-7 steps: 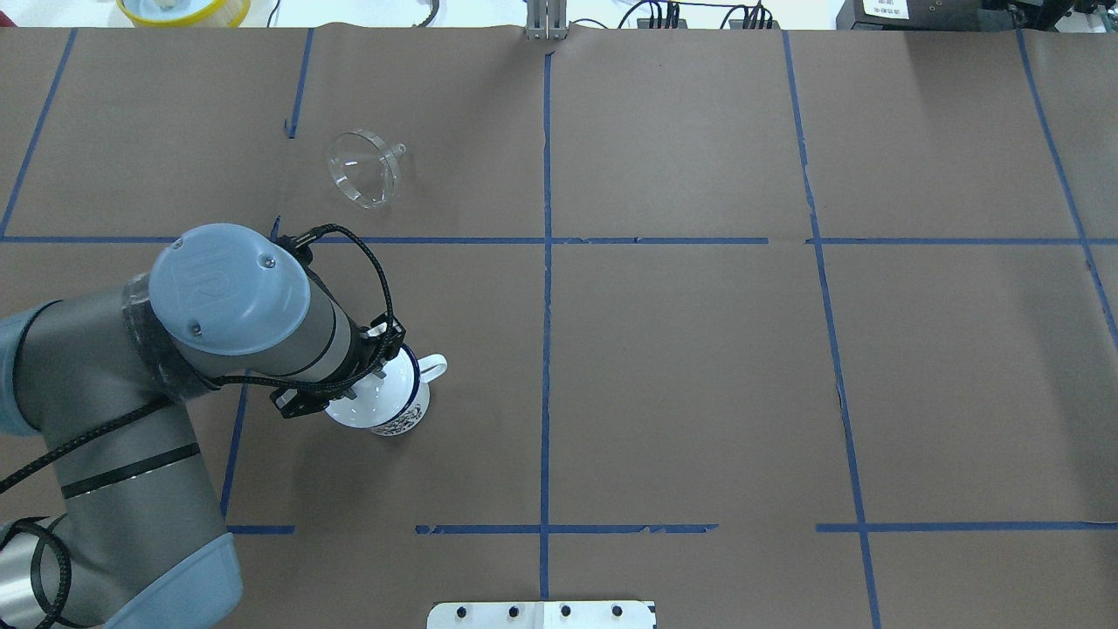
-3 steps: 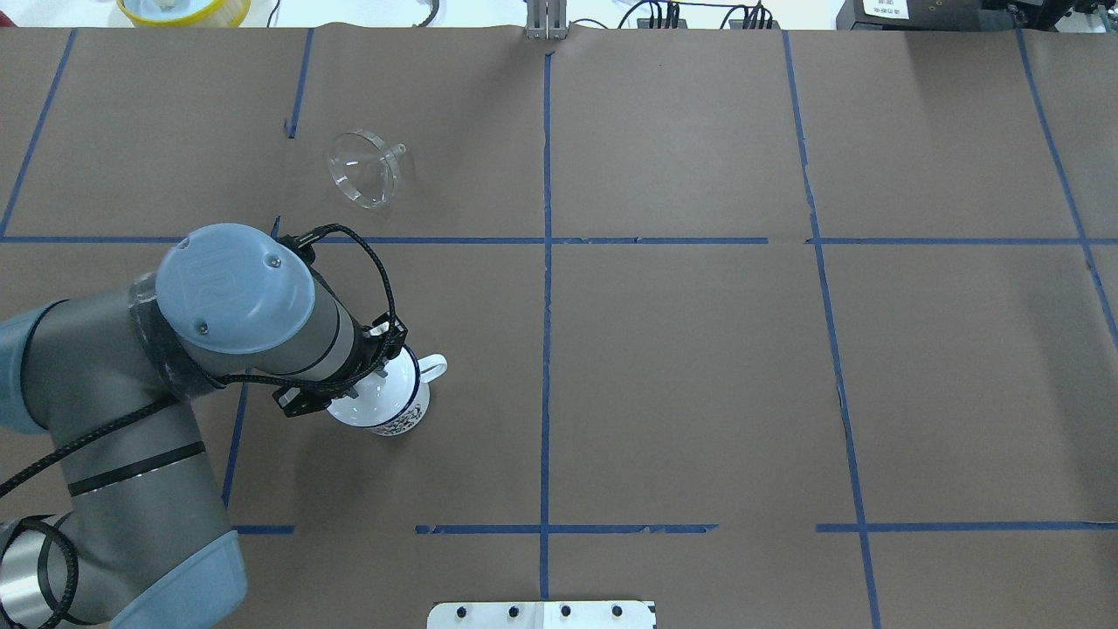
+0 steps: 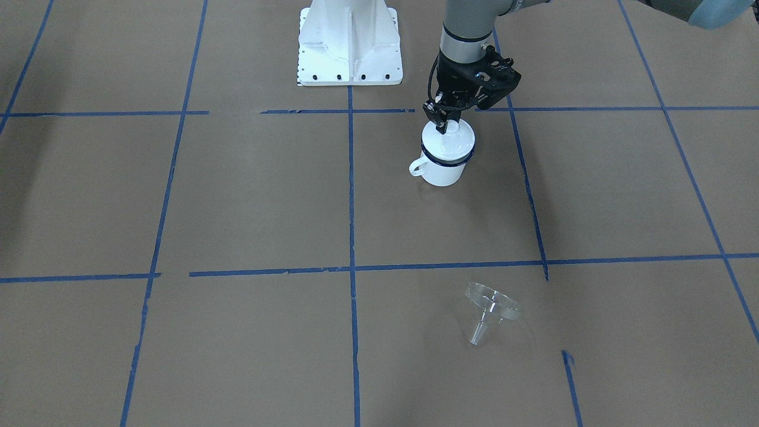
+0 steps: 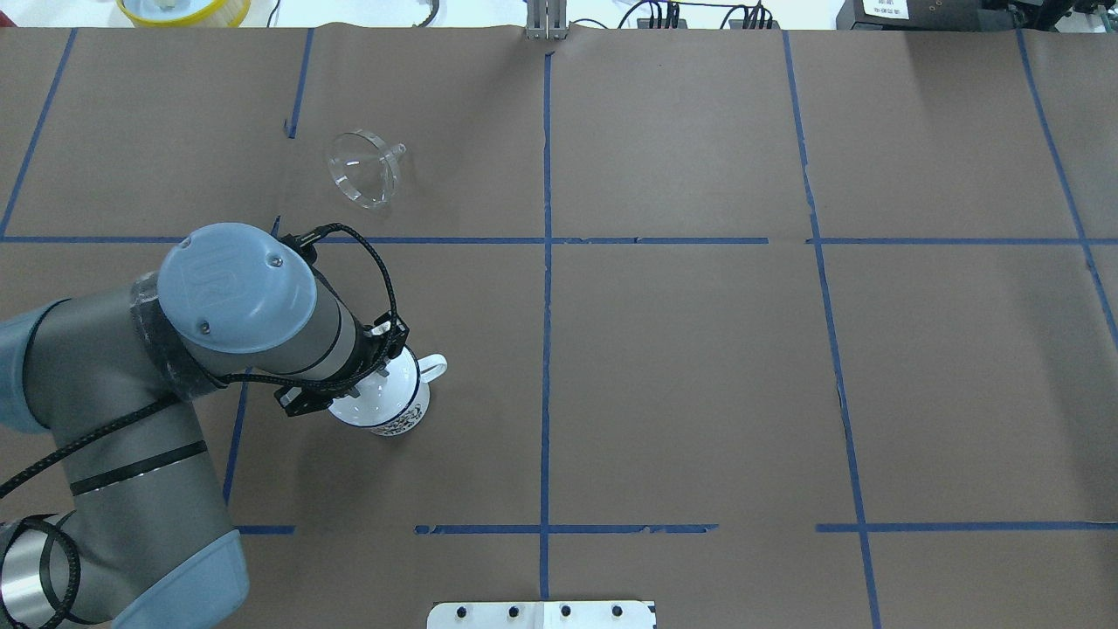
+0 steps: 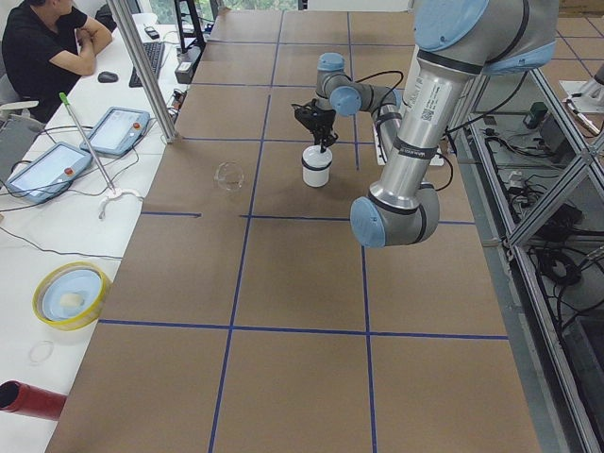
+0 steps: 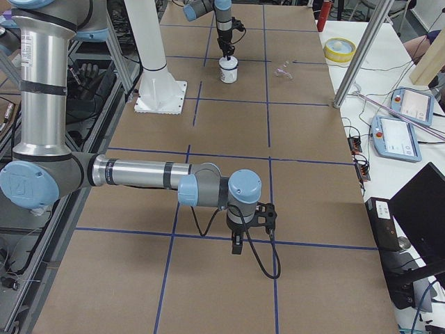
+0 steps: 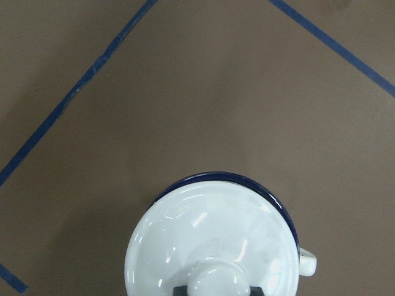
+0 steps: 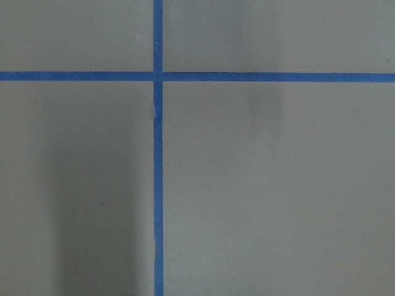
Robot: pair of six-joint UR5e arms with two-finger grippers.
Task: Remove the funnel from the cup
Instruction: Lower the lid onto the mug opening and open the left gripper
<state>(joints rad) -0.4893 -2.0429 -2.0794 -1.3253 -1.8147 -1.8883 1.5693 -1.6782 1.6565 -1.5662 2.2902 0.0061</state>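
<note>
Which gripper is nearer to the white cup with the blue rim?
Left. The left gripper is directly above the cup, at the knob of its lid. The right gripper hangs far away over the table.

We record overhead and front-facing views opposed across the table, both looking down, sharing the cup. Side views sight along it. Left wrist view sits close above the lid; right, above tape.

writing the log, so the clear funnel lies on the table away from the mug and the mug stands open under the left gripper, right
Not open: a white knobbed lid covers the mug, as the left wrist view shows. The funnel does lie on the table away from the mug, which stands under the left gripper.
</note>
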